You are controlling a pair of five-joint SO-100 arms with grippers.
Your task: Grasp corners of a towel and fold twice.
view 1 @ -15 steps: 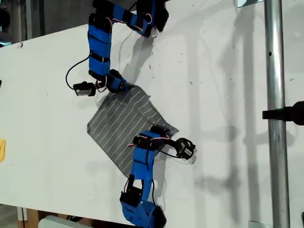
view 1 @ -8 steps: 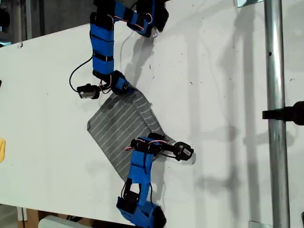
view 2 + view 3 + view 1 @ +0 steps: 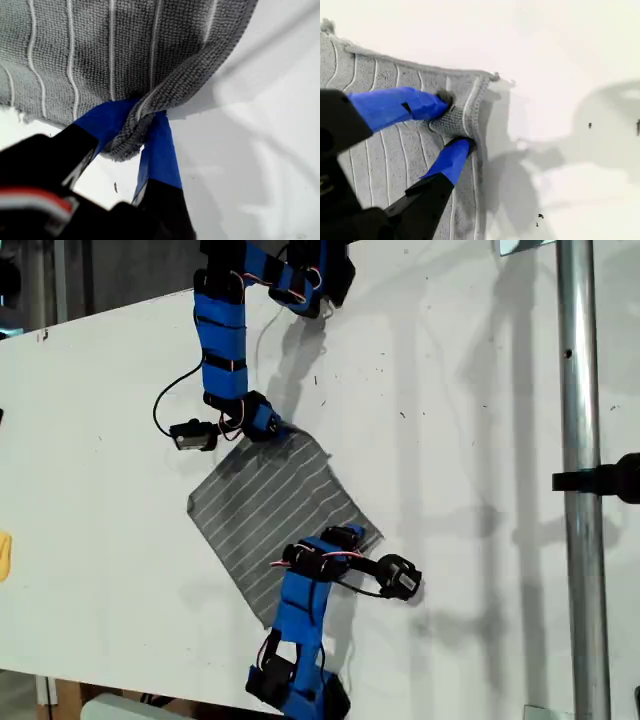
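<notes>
Pinching cloth in one pincer, I have one point of the towel (image 3: 265, 505) in hand. My first gripper (image 3: 142, 130) has its blue jaws closed together on a bunched corner (image 3: 122, 150), the hem rolled up between them. My second gripper (image 3: 452, 122) is open at the hemmed edge just beside another corner (image 3: 492, 76), a small pucker of fabric between the tips. Only the second pincer shows a gap beyond the thickness of the cloth.

A moment ago the towel's side toward the exterior view's right was drawn inward and rumpled. Now that side is pulled out again and the stripes run straighter — the cloth looks tauter between the two grippers. The upper arm (image 3: 225, 350) has barely moved, and the lower arm (image 3: 300, 610) has shifted its wrist toward the exterior view's right. The wrist views do not let me match either arm to first or second.

The towel lies diamond-wise near the middle of the table (image 3: 450, 440), single-layered, with no fold made. I judge the grasping step not yet done — closing the second gripper again is what comes next, and the one pinch looks shallow enough to slip if pulled hard.
</notes>
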